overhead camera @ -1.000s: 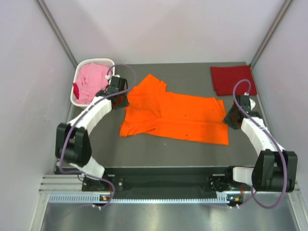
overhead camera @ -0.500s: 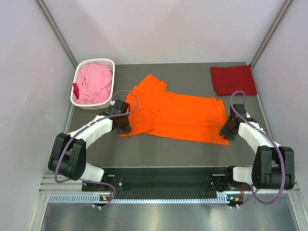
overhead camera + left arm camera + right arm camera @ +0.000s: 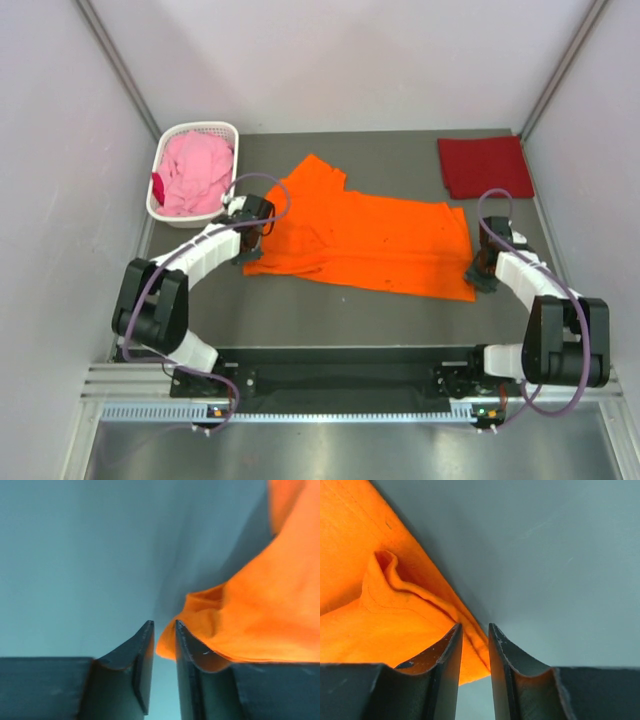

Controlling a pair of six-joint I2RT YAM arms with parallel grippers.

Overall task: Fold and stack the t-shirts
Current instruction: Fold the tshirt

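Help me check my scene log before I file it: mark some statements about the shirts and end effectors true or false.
1. The orange shirt lies spread on the table. True.
2. The pink shirt lies folded on the table. False: it is bunched in the basket.
3. The red shirt lies folded at the far right. True.
4. Both end effectors grip the red shirt. False: the left end effector and right end effector are each part open at a near corner of the orange shirt.
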